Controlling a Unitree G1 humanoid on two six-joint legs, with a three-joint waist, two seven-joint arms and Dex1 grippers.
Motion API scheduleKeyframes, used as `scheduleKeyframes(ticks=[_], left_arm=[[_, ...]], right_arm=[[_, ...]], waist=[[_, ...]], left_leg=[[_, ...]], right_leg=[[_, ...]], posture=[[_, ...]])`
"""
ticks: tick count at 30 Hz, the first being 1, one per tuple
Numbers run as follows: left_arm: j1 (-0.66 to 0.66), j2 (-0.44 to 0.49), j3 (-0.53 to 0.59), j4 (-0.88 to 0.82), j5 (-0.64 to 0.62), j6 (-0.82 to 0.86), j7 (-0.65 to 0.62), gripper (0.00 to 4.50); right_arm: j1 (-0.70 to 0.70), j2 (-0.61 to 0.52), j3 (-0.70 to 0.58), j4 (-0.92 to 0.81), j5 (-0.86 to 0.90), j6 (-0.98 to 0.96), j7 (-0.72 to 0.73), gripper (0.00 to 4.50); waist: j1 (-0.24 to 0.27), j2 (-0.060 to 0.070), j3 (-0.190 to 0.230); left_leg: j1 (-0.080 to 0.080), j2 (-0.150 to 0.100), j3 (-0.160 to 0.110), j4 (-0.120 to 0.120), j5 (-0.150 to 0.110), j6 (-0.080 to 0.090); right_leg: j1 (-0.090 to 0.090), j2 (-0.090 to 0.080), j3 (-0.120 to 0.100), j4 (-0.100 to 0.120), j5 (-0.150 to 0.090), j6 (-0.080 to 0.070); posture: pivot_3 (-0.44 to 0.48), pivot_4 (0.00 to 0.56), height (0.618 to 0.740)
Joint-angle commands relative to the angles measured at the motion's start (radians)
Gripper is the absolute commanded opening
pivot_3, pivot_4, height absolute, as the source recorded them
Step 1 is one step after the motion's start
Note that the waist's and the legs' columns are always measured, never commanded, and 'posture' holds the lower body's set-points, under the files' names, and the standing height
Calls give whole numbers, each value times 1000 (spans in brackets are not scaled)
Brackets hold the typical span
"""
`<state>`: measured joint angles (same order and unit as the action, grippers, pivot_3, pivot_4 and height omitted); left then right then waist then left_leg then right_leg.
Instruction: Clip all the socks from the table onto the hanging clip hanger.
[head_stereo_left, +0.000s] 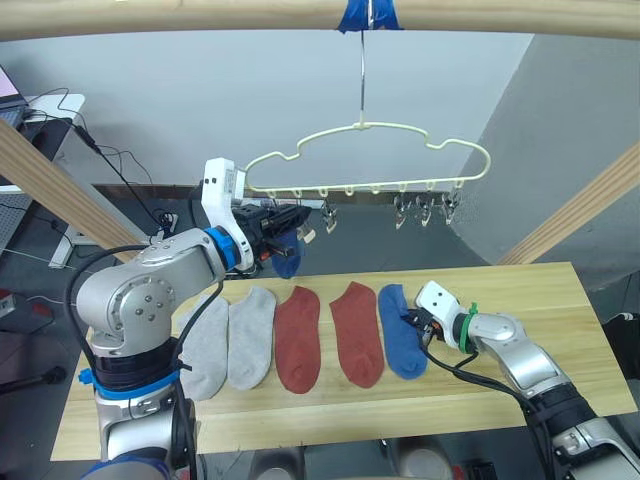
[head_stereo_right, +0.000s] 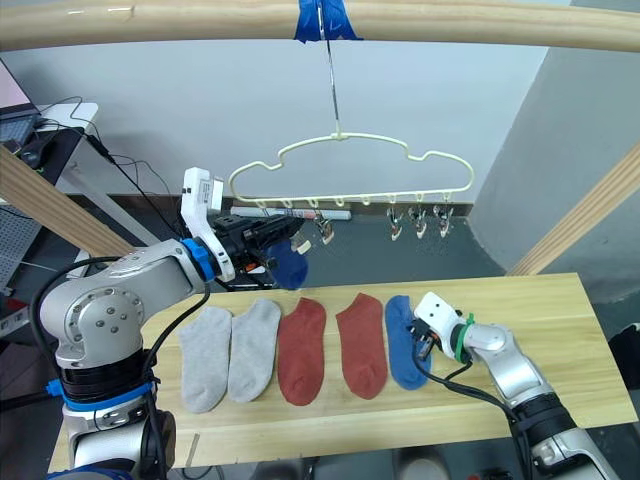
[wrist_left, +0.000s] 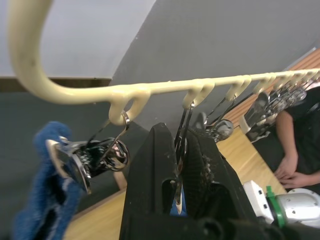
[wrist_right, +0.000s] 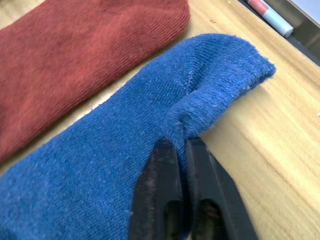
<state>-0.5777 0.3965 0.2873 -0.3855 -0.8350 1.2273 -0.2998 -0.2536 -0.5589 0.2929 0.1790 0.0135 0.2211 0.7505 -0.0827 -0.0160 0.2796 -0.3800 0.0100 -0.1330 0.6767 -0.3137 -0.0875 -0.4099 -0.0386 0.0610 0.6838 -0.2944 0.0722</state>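
The cream clip hanger (head_stereo_left: 372, 128) hangs by its hook from the top beam. One blue sock (head_stereo_left: 287, 258) dangles from a clip (wrist_left: 82, 157) at its left end. My left gripper (head_stereo_left: 298, 222) is raised to that end, and in the left wrist view its fingers (wrist_left: 150, 165) are shut on the neighbouring metal clip (wrist_left: 181, 131). Two grey socks (head_stereo_left: 228, 340), two rust red socks (head_stereo_left: 328, 335) and another blue sock (head_stereo_left: 400, 335) lie in a row on the table (head_stereo_left: 540, 310). My right gripper (wrist_right: 181, 145) is shut on a pinched fold of that blue sock near its cuff.
A thick wooden beam (head_stereo_left: 200, 15) runs overhead, with slanted wooden struts at the left (head_stereo_left: 50, 190) and right (head_stereo_left: 580, 210). Several free clips (head_stereo_left: 425, 210) hang at the hanger's right. A person's hands (wrist_left: 287, 167) rest beyond the table. A long white tube lies behind it.
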Motion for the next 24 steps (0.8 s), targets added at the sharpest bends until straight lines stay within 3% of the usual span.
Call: scheduleKeyframes(ticks=[1,6,10,14,24], left_arm=[[-32,-22,82,20,-105,89,42,100],[-102,-76,230,140,-288,233,131,100],[-121,-89,279,204,-392,299,198,100],[-123,-98,276,223,-472,304,264,100],[-73,-28,205,228,-673,230,385,100]], right_arm=[[31,-52,-47,-138,54,-11,86,13],[54,-117,-117,-465,289,218,224,13],[4,-69,-128,-627,458,443,190,13],[-65,30,-109,-660,520,555,112,13],[-147,92,-104,-614,533,581,73,13]], waist=[[1,0,0],[-2,-3,4],[-2,-4,5],[-1,-5,6],[1,-6,6]], left_leg=[[0,0,0,0,0,0],[0,0,0,1,0,0],[0,0,-1,1,0,0],[0,0,-2,1,0,0],[-1,0,-2,0,0,0]], right_leg=[[0,0,0,0,0,0],[0,0,0,0,0,0],[0,1,-1,0,0,0],[0,0,-1,0,0,0],[-1,0,-1,-2,0,0]], posture=[[-46,286,740],[-63,295,740],[-78,294,740],[-78,294,740],[-66,299,740]])
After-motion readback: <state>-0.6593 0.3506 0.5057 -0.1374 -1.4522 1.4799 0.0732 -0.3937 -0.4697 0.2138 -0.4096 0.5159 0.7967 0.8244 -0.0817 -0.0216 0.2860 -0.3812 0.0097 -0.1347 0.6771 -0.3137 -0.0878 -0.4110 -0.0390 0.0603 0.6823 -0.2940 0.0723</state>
